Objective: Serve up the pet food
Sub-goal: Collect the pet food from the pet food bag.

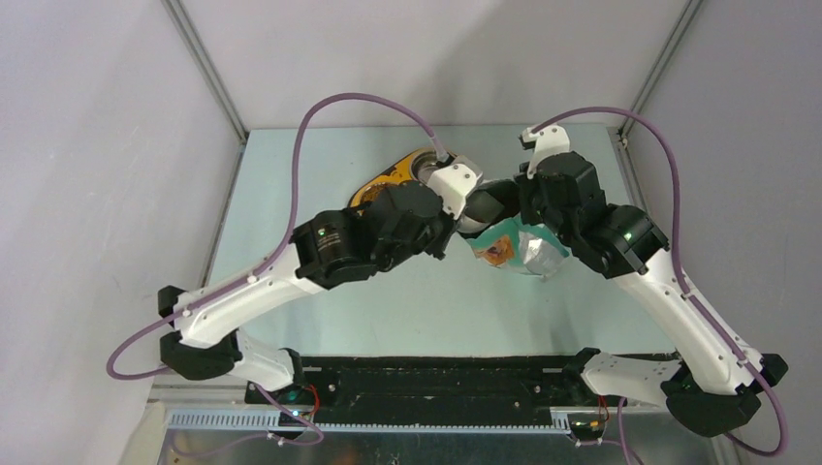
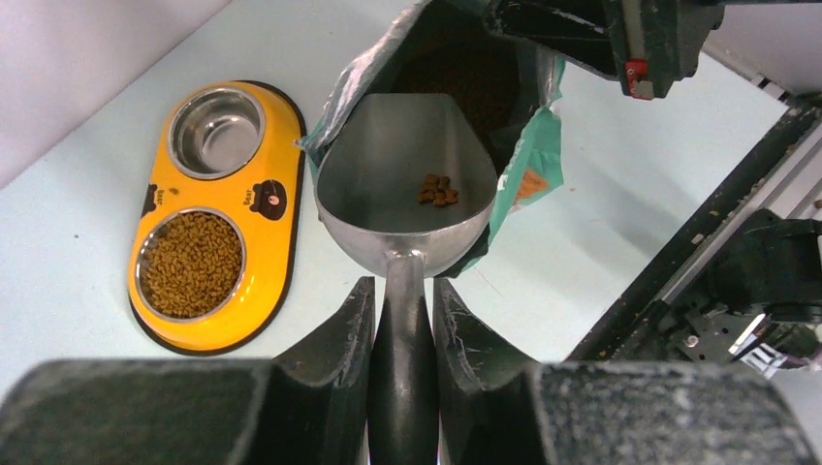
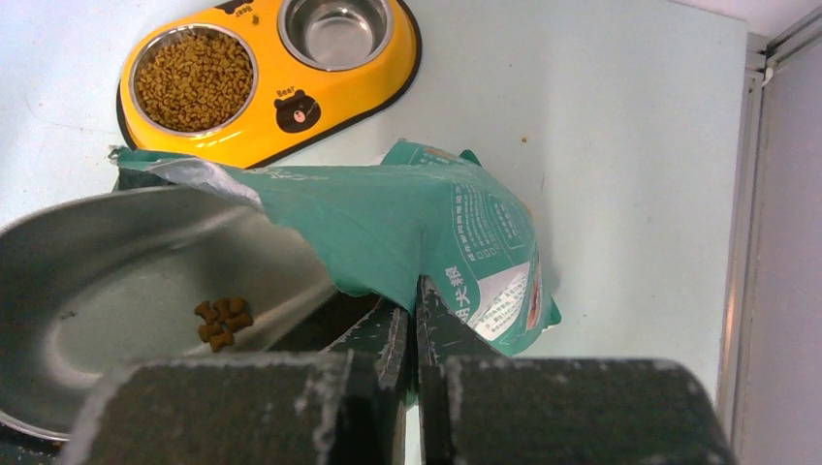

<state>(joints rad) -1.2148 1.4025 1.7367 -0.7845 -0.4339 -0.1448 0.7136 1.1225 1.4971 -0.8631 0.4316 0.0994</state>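
Pale blue-green desk [image 1: 388, 310] carries a yellow two-bowl feeder [image 2: 281, 145], one bowl filled with brown pet food [image 2: 191, 263], the other steel bowl [image 2: 215, 131] showing bare metal. Just beside the feeder stands an open teal bag [image 3: 417, 223] with more kibble dark inside it, and the right end effector [image 3: 414, 300] is pinched closed on the bag's rim. The left end effector [image 2: 402, 291] grips the handle of a metal scoop [image 2: 388, 155] held at the bag's mouth, a few pellets lying in its hollow
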